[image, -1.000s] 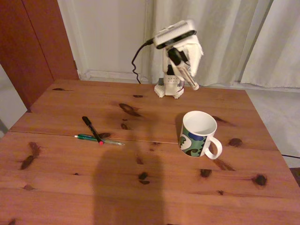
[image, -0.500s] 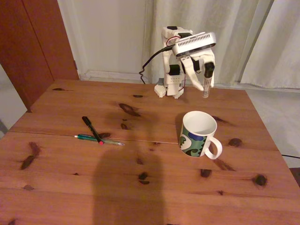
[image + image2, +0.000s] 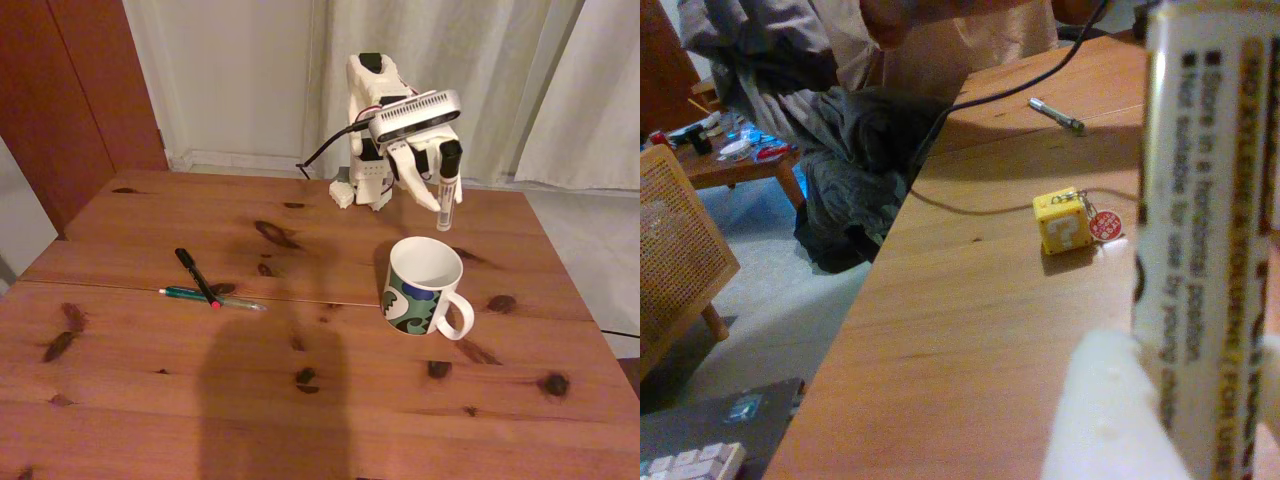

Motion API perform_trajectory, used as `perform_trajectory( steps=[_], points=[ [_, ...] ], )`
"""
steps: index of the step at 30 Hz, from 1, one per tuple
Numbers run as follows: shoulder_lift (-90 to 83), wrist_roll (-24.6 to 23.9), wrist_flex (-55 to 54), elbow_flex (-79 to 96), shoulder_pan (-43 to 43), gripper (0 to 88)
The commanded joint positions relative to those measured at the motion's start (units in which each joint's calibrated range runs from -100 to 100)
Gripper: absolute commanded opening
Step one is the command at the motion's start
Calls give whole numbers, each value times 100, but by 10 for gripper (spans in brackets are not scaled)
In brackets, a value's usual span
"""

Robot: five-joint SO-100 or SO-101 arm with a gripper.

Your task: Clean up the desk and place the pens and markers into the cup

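The desk (image 3: 300,330) is reddish-brown knotty pine with a smooth, faintly sheened finish. On it the cup (image 3: 423,285) looks like glossy glazed ceramic. Above the cup, the white-barrelled marker (image 3: 446,190) is smooth plastic, as is the matt white gripper (image 3: 432,195).

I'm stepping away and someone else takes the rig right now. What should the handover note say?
Gripper: shut on the white marker, held upright, black cap up, above the cup.
Cup: upright on the desk; nothing seen inside.
Black pen lies across the green pen on the desk, left of the cup in the fixed view.
Done: marker picked up.
Left: drop it in, then both pens.
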Motion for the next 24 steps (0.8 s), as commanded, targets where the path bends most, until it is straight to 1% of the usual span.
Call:
perform_trajectory(
  steps=[1, 9, 18, 23, 24],
  points=[
    [245, 23, -274, -35, 32, 6],
    [799, 13, -541, -26, 257, 6],
    [816, 13, -558, 587, 313, 6],
    [833, 29, -1039, 713, 321, 12],
    [833, 44, -1125, 731, 321, 25]
  ],
)
